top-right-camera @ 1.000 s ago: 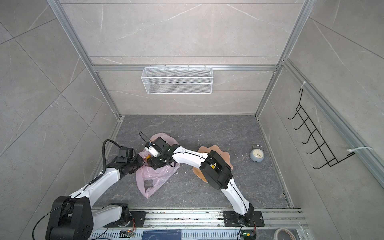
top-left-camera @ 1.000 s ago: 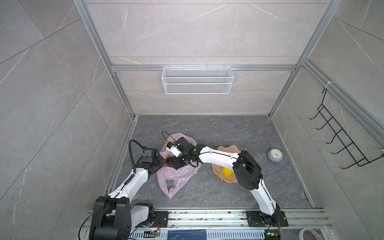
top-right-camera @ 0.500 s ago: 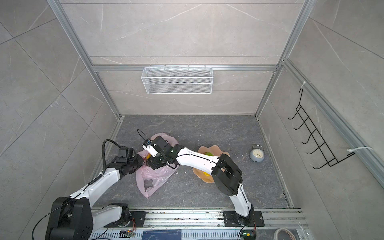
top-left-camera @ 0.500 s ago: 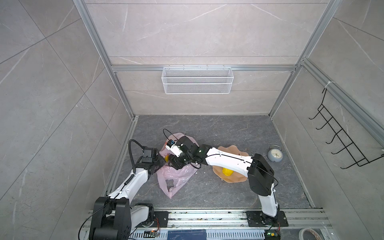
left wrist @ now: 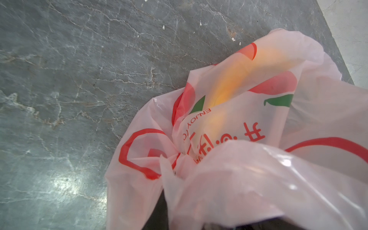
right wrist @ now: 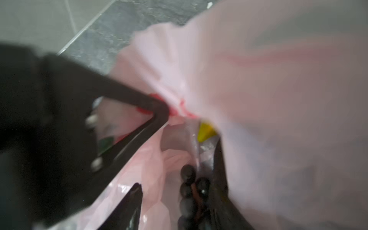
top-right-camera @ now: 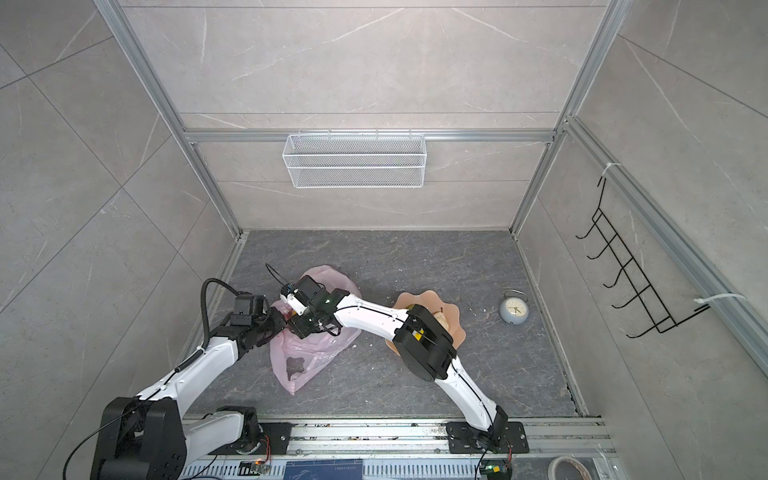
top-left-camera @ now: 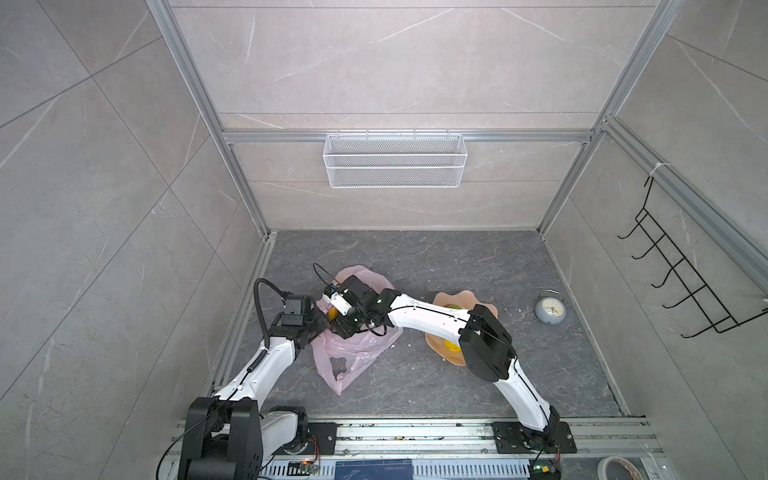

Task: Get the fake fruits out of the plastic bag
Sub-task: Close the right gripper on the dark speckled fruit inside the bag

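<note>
My left claw pinches the pale-pink plastic bag; my half-open right claw straddles the dark grape bunch, lengthwise at twelve o'clock.

Grey marbled floor with plastic bag, peach plate, clock

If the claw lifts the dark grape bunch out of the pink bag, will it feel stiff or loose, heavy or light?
Probably light: the grape bunch is a small cluster of dark balls. Perhaps loose, since the balls sit separately along a brownish stem. It may snag the plastic bag, whose thin folds crowd around it.
</note>
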Robot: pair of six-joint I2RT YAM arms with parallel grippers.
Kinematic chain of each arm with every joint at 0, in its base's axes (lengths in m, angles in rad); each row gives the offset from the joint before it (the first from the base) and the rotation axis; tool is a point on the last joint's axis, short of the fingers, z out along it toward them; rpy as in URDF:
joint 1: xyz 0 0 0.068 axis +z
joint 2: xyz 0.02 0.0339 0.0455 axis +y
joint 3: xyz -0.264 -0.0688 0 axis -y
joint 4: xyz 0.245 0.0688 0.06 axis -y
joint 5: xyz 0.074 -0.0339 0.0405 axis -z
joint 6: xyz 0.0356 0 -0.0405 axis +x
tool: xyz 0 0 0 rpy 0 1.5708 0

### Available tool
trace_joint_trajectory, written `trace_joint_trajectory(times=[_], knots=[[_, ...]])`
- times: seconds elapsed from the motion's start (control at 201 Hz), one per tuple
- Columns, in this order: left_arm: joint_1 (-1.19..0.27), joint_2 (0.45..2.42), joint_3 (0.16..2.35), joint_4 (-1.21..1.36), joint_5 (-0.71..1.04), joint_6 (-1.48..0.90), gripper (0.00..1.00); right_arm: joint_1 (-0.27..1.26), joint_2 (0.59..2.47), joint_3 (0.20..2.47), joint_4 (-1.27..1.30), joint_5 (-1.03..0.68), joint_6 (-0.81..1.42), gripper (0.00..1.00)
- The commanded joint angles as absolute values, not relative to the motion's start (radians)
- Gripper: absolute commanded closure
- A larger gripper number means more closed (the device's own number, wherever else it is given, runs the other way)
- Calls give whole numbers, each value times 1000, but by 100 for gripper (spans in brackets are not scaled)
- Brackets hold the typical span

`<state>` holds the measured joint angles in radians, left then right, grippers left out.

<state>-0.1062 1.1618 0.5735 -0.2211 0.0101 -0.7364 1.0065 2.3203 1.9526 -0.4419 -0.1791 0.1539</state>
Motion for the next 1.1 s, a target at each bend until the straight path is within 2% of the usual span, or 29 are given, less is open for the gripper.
trace_joint_trajectory(times=[0.0, 0.234, 0.378, 0.607, 0.931, 1.095], knots=[[-109, 1138, 568, -209, 23, -713, 81, 992, 2348, 2016, -480, -97, 141, 42], [-110, 1158, 569, -203, 50, -705, 81, 966, 2374, 2054, -498, -36, 113, 30], [-109, 1164, 568, -198, 56, -705, 81, 959, 2411, 2091, -545, -69, 89, 26], [-109, 1173, 569, -192, 57, -710, 81, 959, 2406, 2071, -550, -117, 92, 27], [-109, 1220, 594, -193, 79, -696, 81, 971, 2179, 1859, -476, -123, 171, 28], [-118, 1263, 617, -183, 124, -683, 81, 981, 2105, 1742, -431, -155, 199, 34]])
